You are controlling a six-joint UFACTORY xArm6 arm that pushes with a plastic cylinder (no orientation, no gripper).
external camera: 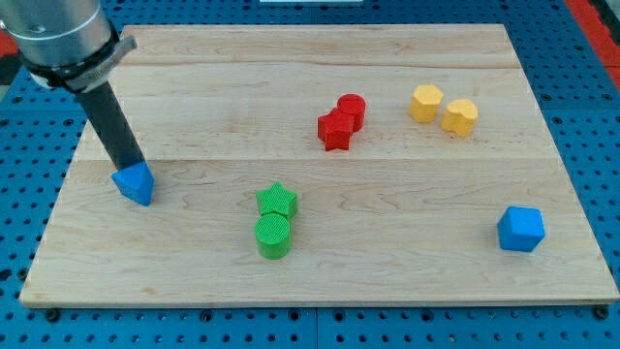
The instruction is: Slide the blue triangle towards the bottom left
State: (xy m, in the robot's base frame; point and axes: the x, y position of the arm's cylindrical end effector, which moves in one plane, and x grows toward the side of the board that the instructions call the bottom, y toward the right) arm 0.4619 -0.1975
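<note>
The blue triangle (135,183) lies near the left edge of the wooden board (320,271), about halfway down. My tip (126,166) stands just above it, touching its upper side. The dark rod slants up to the grey arm body at the view's top left.
A green star (279,201) and green cylinder (273,236) sit together at centre bottom. A red star (334,130) and red cylinder (351,110) touch above centre. Two yellow blocks (425,103) (460,116) lie at upper right. A blue cube (521,229) is at lower right.
</note>
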